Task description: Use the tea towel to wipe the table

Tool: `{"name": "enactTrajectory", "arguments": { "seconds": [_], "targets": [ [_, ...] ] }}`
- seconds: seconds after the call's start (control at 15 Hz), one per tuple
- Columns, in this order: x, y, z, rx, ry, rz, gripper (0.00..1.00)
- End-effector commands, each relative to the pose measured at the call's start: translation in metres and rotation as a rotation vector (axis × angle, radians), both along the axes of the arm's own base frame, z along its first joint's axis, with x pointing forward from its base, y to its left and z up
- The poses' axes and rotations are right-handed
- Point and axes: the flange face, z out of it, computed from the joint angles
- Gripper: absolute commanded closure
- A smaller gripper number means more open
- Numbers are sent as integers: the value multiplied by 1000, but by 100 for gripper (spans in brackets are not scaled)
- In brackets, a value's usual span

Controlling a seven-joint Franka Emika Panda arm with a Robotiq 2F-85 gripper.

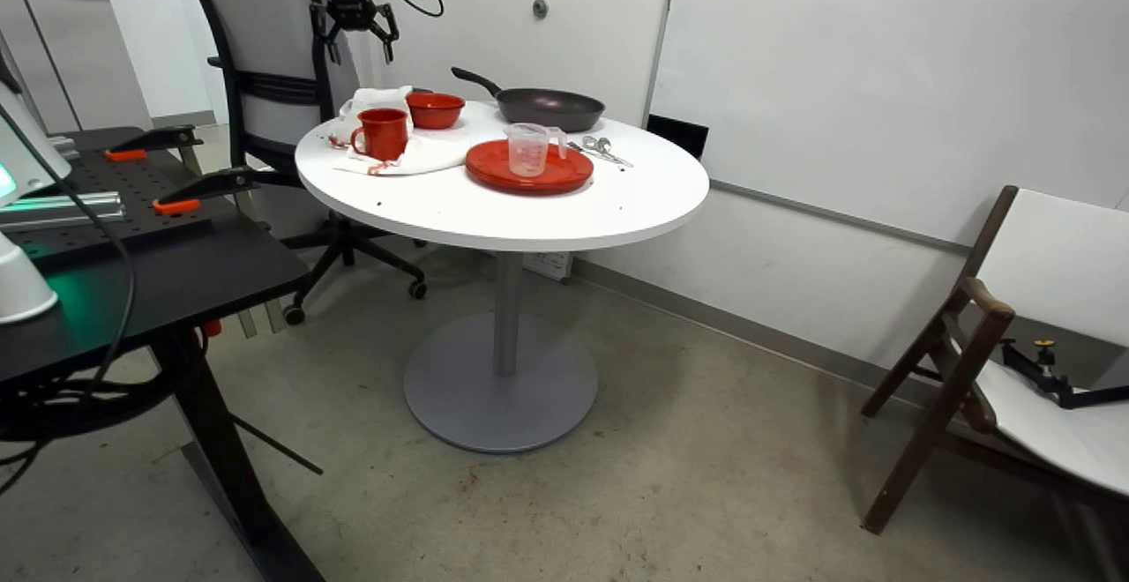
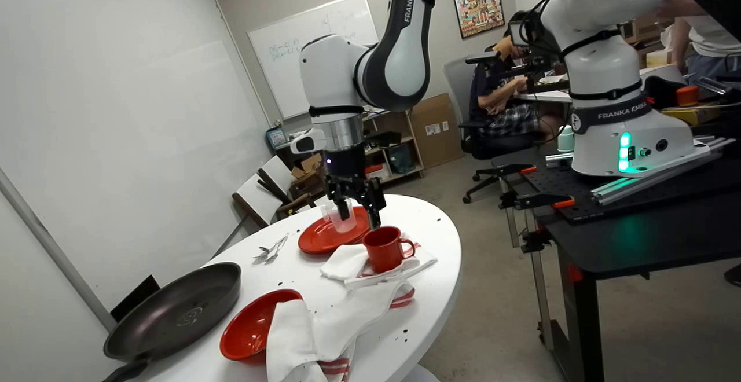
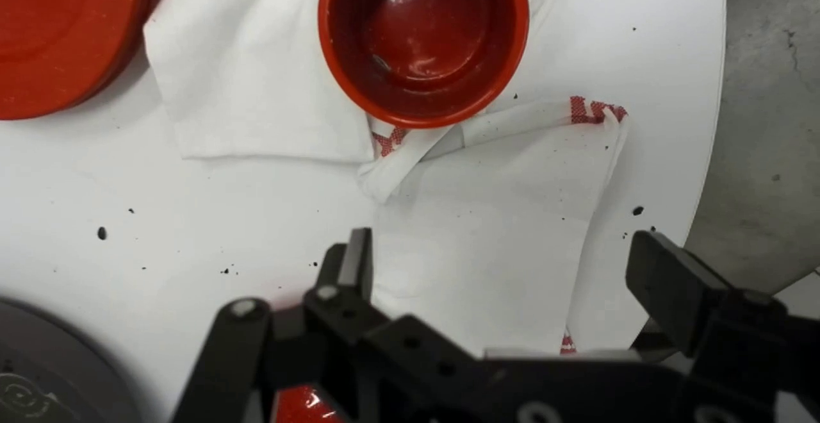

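Note:
The white tea towel with red stripes [image 2: 365,315] lies crumpled on the round white table [image 1: 401,207], partly draped over the red bowl [image 2: 249,333]. The towel also shows in the wrist view [image 3: 487,237]. More white cloth [image 2: 345,261] lies under the red mug [image 2: 382,252]; I cannot tell whether it is the same towel. My gripper [image 3: 503,243] is open and empty, with towel between its fingers in the wrist view. In an exterior view the gripper [image 1: 361,55] hangs above the table, apart from the cloth. Dark specks [image 3: 638,210] are scattered on the table and cloth.
Red plates [image 1: 494,172] hold a clear measuring cup [image 1: 527,159]. A dark frying pan [image 1: 551,108] and cutlery [image 1: 604,150] are on the table. An office chair [image 1: 273,26] stands behind it. The dark desk [image 1: 190,291] carries the robot base [image 2: 625,121].

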Motion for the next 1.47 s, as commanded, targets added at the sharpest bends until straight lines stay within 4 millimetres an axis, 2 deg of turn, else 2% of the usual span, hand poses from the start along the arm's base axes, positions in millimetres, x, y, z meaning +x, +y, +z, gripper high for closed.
{"name": "enactTrajectory", "arguments": {
  "seconds": [0.0,0.33,0.67,1.07,1.4],
  "targets": [
    [14,28,-19,-42,-5,27,0],
    [22,63,-51,-134,31,-91,0],
    [21,88,-84,-179,133,-203,0],
    [30,99,-106,-193,177,-211,0],
    [54,107,-117,-189,163,-216,0]
  ]
}}
